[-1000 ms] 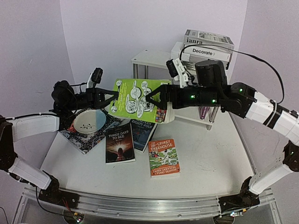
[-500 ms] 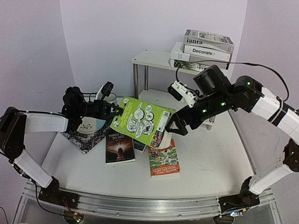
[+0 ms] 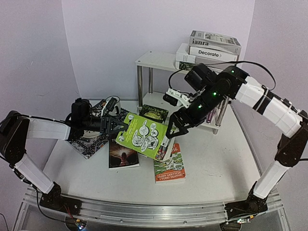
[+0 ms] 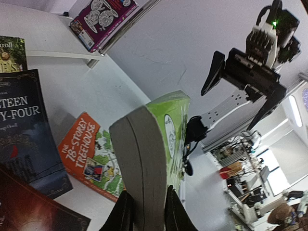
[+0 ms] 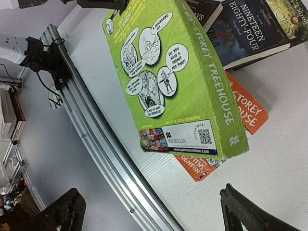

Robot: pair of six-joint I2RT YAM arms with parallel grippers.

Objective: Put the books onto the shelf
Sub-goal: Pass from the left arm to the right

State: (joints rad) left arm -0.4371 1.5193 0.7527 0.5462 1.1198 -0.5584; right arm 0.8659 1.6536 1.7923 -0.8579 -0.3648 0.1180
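Top external view: nearest the arm bases, an orange "78-Storey Treehouse" paperback (image 3: 169, 164) is seen lying flat on the white table (image 3: 211, 163), at about 6 o'clock from the table's centre. Just to its 9 o'clock a dark "Three Days to See" book (image 3: 122, 155) is laid flat.

Above these two, a green Treehouse paperback (image 3: 142, 135) is held clear of the table, tilted with its back cover up. Its page edge is clamped between the narrowly set jaws of the left gripper (image 3: 117, 126) on the book's 9 o'clock side. At the book's 2 o'clock corner the right gripper (image 3: 174, 127) is found with its jaws spread wide and nothing between them, near the book but not gripping it.

In the wrist views a dark "Nineteen Eighty-Four" book (image 5: 250, 33) is shown flat on the table beneath the green one. A patterned mat (image 3: 86, 143) is spread at 9 o'clock under the left arm.

Farthest off, at 1 o'clock, the white two-tier shelf (image 3: 156, 59) is set against the wall. A stack of large white and grey hardbacks (image 3: 211, 50) is carried on its top board. A dark green book (image 3: 155, 113) and a purple paperback (image 4: 98, 14) are seen at its lower tier.
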